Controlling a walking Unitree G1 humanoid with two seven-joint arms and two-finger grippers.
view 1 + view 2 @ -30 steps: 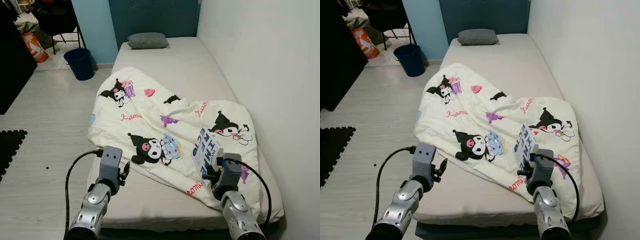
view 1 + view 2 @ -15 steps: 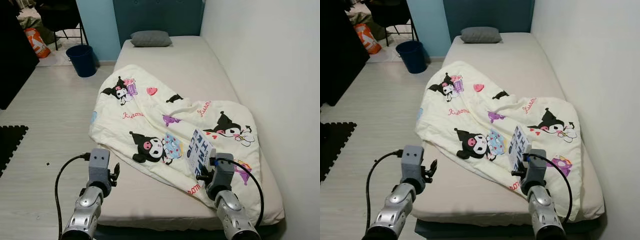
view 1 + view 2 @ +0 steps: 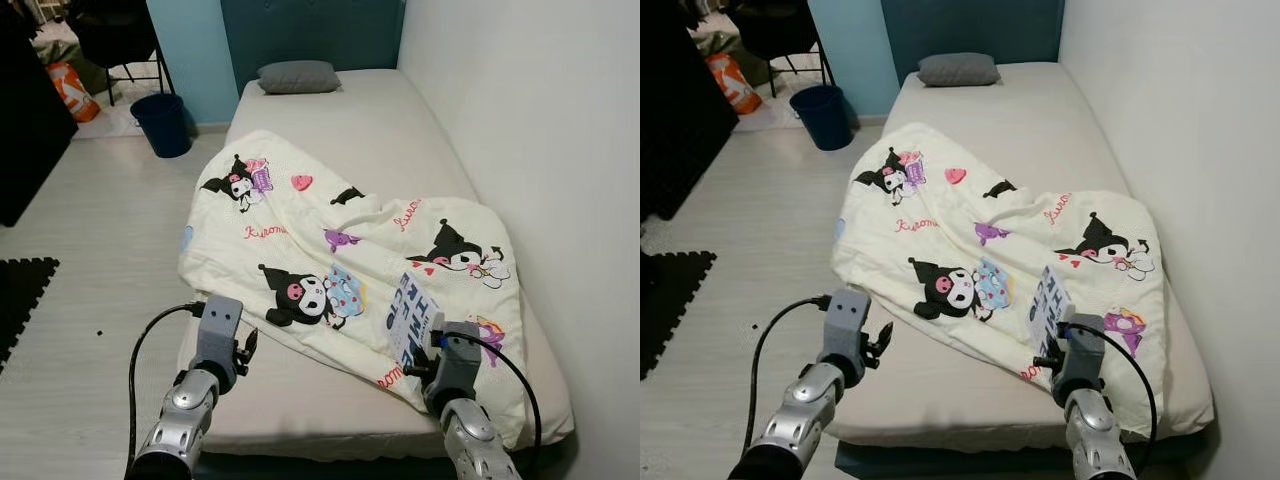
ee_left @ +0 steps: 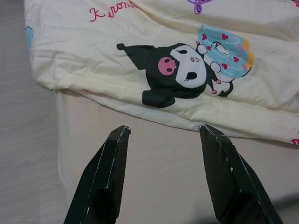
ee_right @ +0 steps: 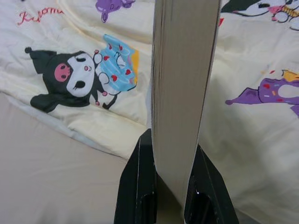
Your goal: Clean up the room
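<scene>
A cream blanket printed with cartoon characters lies crumpled across the bed. My right gripper is shut on a white book with blue lettering, held upright over the blanket's near right part; the book's page edge stands between the two fingers. My left gripper is open and holds nothing. It hovers over the bare mattress at the bed's near left corner, just short of the blanket's edge.
A grey pillow lies at the head of the bed. A white wall runs along the bed's right side. A dark blue bin stands on the pale floor, with a black foam mat at the left.
The whole view has shifted slightly as the camera moved. The left arm has barely moved. The right gripper still holds the book, slightly lower in view.
</scene>
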